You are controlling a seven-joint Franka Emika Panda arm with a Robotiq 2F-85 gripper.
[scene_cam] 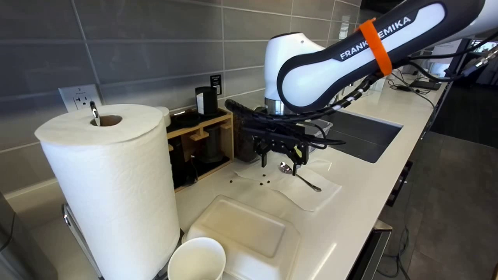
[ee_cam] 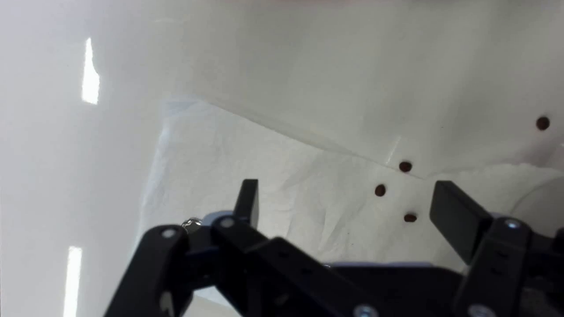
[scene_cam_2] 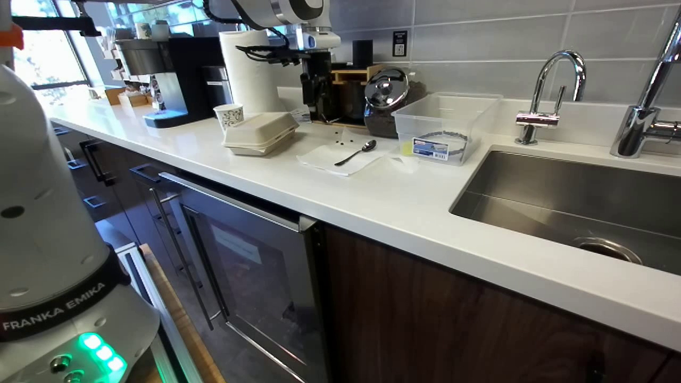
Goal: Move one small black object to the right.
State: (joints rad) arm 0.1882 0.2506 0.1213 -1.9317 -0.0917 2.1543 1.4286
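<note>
Gripper (ee_cam: 343,197) spread above white paper (ee_cam: 264,167)

Fingers (ee_cam: 460,220) stand well apart. Two small black objects (ee_cam: 380,190) lie on the paper, a third object (ee_cam: 405,166) at its edge, a fourth object (ee_cam: 543,123) on the counter (scene_cam: 330,233); cannot tell which is meant. Counter surface runs from that edge to the clamshell box (scene_cam: 249,229). One of the pair has its long axis crosswise in the wrist view; the fourth object looks near-round.
</note>
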